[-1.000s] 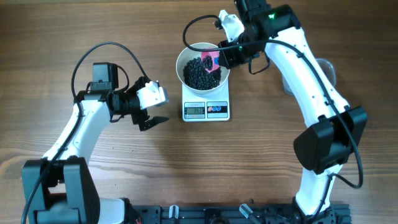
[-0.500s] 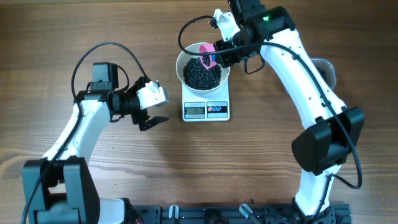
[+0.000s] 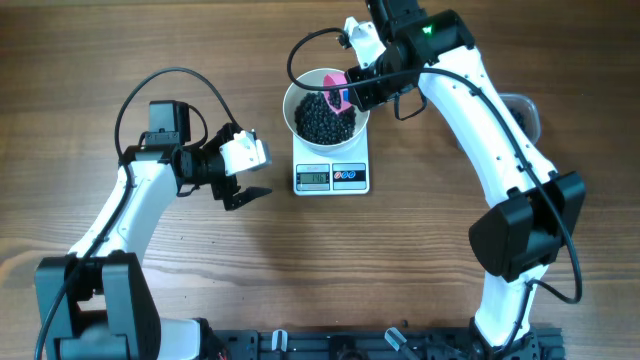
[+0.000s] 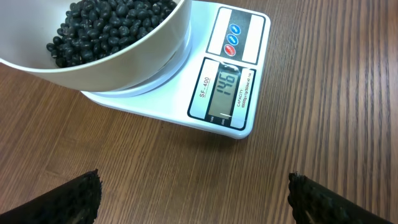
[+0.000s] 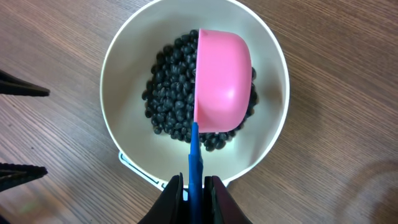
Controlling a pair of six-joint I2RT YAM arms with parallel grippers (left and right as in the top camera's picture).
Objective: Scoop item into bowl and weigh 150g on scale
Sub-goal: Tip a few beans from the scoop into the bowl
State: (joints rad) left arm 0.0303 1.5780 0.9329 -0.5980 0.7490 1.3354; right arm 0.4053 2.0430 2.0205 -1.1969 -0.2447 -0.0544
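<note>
The white bowl (image 3: 290,105) stands on the white scale (image 3: 331,178) and holds a heap of the black item (image 3: 322,120). My right gripper (image 3: 352,92) is shut on the blue handle (image 5: 194,162) of a pink scoop (image 5: 222,81). The scoop hangs over the item (image 5: 168,93) inside the bowl (image 5: 112,68), rolled over so its rounded outside shows. My left gripper (image 3: 255,165) stands open and empty left of the scale. In the left wrist view, the left gripper (image 4: 194,193) faces the scale (image 4: 224,93), whose display shows digits, and the bowl (image 4: 124,59).
A clear tub (image 3: 525,110) sits at the right, mostly hidden behind the right arm. The left gripper's fingertips (image 5: 18,90) show at the left edge of the right wrist view. Bare wooden table (image 3: 400,260) lies in front of the scale.
Over the last second the right gripper carried the scoop toward the bowl's far rim and turned it over. It has held still for the last half second. The left arm has not moved.
</note>
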